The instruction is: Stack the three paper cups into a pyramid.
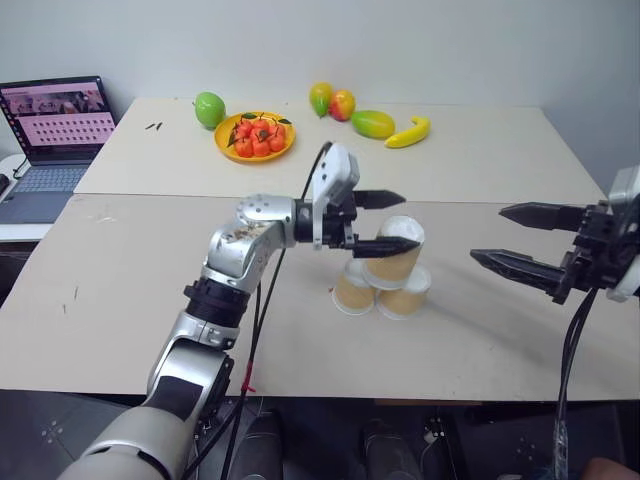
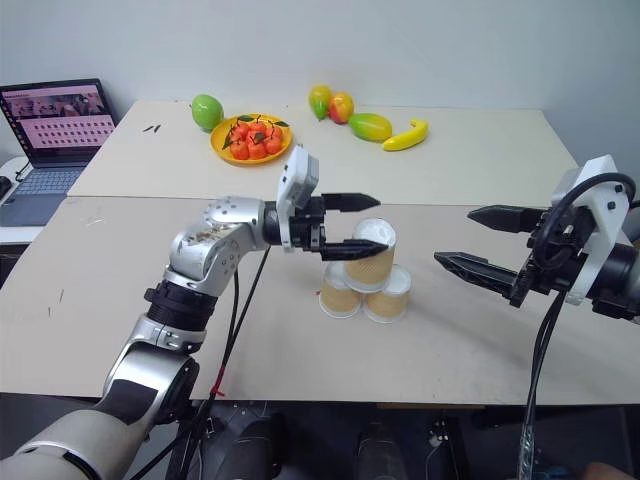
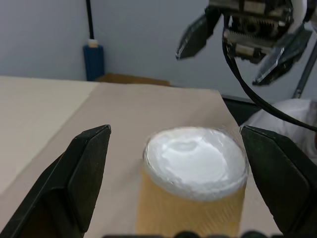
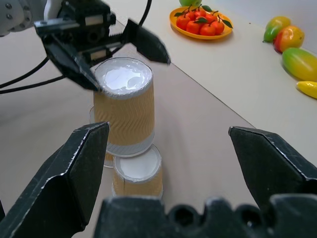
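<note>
1. Head views: three paper cups (image 1: 385, 275) stacked upside down mid-counter (image 1: 120, 300), two below, one on top. Left gripper (image 1: 392, 222) straddles the top cup, fingers spread wide.
2. Left wrist: both fingers (image 3: 84, 163) clear of the cup's sides.
3. Right wrist: right gripper (image 4: 168, 168) wide open, empty, facing the pyramid.

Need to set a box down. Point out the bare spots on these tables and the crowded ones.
Free: the near table left of the three paper cups, and the stretch between the cups and right gripper. Crowded: the far table's plate of red fruit, mangoes and banana.
</note>
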Motion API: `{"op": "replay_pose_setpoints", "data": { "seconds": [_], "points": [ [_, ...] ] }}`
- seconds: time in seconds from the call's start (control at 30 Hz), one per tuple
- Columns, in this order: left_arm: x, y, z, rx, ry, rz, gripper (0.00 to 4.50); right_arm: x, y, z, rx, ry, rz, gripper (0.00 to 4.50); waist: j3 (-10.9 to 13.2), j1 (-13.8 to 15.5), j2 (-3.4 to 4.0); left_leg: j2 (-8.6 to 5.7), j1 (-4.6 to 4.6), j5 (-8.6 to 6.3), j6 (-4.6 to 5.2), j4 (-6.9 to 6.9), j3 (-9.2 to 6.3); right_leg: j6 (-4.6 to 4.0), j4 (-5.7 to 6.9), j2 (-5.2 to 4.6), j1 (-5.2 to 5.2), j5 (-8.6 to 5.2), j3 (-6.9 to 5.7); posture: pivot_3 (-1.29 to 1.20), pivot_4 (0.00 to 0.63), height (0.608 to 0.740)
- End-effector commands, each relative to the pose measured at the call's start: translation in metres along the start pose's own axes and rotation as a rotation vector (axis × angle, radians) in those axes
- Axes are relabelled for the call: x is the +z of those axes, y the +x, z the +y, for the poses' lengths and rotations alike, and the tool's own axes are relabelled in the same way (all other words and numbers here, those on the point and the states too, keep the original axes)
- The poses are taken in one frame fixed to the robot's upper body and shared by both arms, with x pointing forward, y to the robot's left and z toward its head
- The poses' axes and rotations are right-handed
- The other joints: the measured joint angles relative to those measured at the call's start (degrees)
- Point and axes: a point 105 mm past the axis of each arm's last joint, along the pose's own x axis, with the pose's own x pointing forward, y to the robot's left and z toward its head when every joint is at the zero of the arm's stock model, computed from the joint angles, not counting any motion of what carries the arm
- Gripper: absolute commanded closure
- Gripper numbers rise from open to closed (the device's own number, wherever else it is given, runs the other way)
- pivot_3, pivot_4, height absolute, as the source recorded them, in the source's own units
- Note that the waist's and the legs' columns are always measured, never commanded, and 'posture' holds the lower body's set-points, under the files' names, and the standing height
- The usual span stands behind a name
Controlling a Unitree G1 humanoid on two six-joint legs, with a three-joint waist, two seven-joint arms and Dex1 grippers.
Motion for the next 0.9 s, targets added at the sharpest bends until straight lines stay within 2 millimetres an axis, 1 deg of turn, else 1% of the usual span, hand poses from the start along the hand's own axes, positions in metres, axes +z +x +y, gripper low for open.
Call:
{"op": "replay_pose_setpoints", "data": {
  "seconds": [0.03, 0.13, 0.2, 0.3, 0.33, 0.4, 0.47, 0.5, 0.6, 0.63, 0.7, 0.83, 0.9],
  "points": [
    [0.038, 0.000, 0.005, 0.025, 0.099, -0.087, 0.03, 0.010, -0.001, -0.001, -0.001, -0.049, -0.040, 0.00, 0.0, 0.0, 0.00, 0.00, 0.00, 0.00, 0.00, 0.00, 0.00, 0.00, 0.00, 0.00, 0.00, 0.00, 0.00, 0.00, 0.150, 0.732],
    [0.059, -0.003, 0.014, 0.073, 0.116, -0.132, 0.03, 0.010, 0.002, -0.002, 0.006, -0.051, -0.044, 0.00, 0.0, -0.1, 0.00, 0.00, 0.00, 0.00, 0.00, 0.00, -0.01, 0.00, 0.01, 0.01, -0.01, 0.00, 0.00, 0.00, 0.150, 0.732],
    [0.076, -0.010, 0.022, 0.121, 0.100, -0.173, 0.03, 0.010, 0.003, -0.003, 0.014, -0.050, -0.046, 0.00, 0.0, -0.2, 0.00, 0.00, 0.00, 0.00, 0.00, 0.01, 0.00, 0.00, 0.01, 0.00, -0.01, 0.00, 0.01, 0.00, 0.150, 0.732],
    [0.087, -0.024, 0.029, 0.170, 0.054, -0.193, 0.03, 0.008, 0.006, -0.002, 0.027, -0.045, -0.042, 0.00, 0.0, -0.4, 0.00, 0.00, 0.01, 0.00, 0.00, -0.02, -0.01, 0.01, 0.01, 0.01, -0.02, -0.01, 0.01, 0.00, 0.150, 0.732],
    [0.086, -0.033, 0.030, 0.185, 0.036, -0.175, 0.03, 0.007, 0.006, -0.001, 0.033, -0.041, -0.040, 0.00, 0.0, -0.4, 0.00, 0.00, 0.02, 0.00, 0.00, -0.02, 0.00, 0.02, 0.01, 0.01, -0.01, -0.01, 0.01, 0.00, 0.150, 0.732],
    [0.072, -0.052, 0.023, 0.185, 0.039, -0.060, 0.03, 0.003, 0.005, 0.002, 0.047, -0.026, -0.025, 0.00, 0.0, -0.8, 0.01, 0.00, 0.02, 0.00, 0.00, -0.03, -0.01, 0.02, 0.02, 0.01, -0.02, -0.01, 0.02, 0.00, 0.150, 0.732],
    [0.053, -0.076, 0.014, 0.205, 0.040, 0.043, 0.03, -0.005, 0.002, 0.004, 0.052, -0.009, 0.005, 0.00, 0.0, -1.4, 0.02, 0.01, 0.06, 0.00, 0.00, -0.11, 0.01, 0.03, 0.04, 0.01, -0.03, -0.03, 0.05, 0.00, 0.150, 0.732],
    [0.042, -0.088, 0.010, 0.234, 0.041, 0.088, 0.03, -0.009, -0.001, 0.005, 0.051, 0.001, 0.024, 0.00, 0.0, -1.5, 0.02, 0.01, 0.07, 0.00, 0.00, -0.16, 0.00, 0.02, 0.04, 0.01, -0.03, -0.03, 0.05, 0.00, 0.150, 0.732],
    [0.013, -0.116, -0.001, 0.317, 0.030, 0.203, 0.03, -0.023, -0.008, 0.005, 0.037, 0.025, 0.061, 0.00, 0.0, -1.5, 0.02, 0.02, 0.07, 0.00, 0.00, -0.13, 0.01, 0.01, 0.07, 0.00, -0.02, -0.03, 0.03, 0.00, 0.150, 0.732],
    [0.006, -0.121, -0.005, 0.337, 0.034, 0.229, 0.03, -0.026, -0.010, 0.005, 0.030, 0.028, 0.066, 0.00, 0.0, -1.4, 0.02, 0.02, 0.05, 0.00, 0.00, -0.10, 0.00, 0.00, 0.08, 0.00, -0.03, -0.03, 0.03, 0.00, 0.150, 0.732],
    [-0.011, -0.128, -0.017, 0.374, 0.047, 0.276, 0.03, -0.033, -0.013, -0.001, -0.021, 0.015, 0.055, 0.00, 0.0, -1.0, -0.01, 0.02, 0.05, 0.00, 0.00, -0.05, -0.01, 0.00, 0.08, -0.01, 0.01, -0.02, 0.02, 0.00, 0.150, 0.732],
    [-0.026, -0.129, -0.027, 0.425, 0.052, 0.290, 0.03, -0.043, -0.014, -0.008, -0.053, -0.005, 0.063, 0.00, 0.0, -0.2, -0.02, 0.02, 0.05, 0.02, -0.03, 0.09, 0.01, 0.02, 0.06, 0.00, 0.05, -0.01, 0.03, 0.00, 0.150, 0.732],
    [-0.036, -0.129, -0.028, 0.463, 0.059, 0.297, 0.03, -0.051, -0.012, -0.014, -0.072, -0.007, 0.066, 0.00, 0.0, -0.1, -0.02, 0.02, 0.07, 0.05, -0.02, 0.10, 0.01, 0.03, 0.06, 0.02, 0.06, -0.01, 0.04, 0.00, 0.150, 0.732]
  ]
}}
